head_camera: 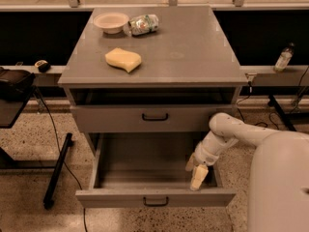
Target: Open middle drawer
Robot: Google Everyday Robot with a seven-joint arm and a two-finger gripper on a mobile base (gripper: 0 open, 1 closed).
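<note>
The middle drawer (155, 197) is a wide grey metal drawer with a small black bail handle (156, 202). It stands pulled out towards me, and its deep plain grey tray (145, 166) shows nothing inside. My gripper (195, 170) hangs inside the tray at its front right corner, just behind the front panel. It is not on the handle. My white arm (231, 132) reaches in from the right.
A closed drawer (120, 120) with a black handle sits above the open one. On the cabinet top (193, 47) lie a yellow sponge (123, 59), a white bowl (111, 21) and a crumpled bottle (143, 24). A black stand (58, 168) is at the left. A bottle (283, 58) is at the right.
</note>
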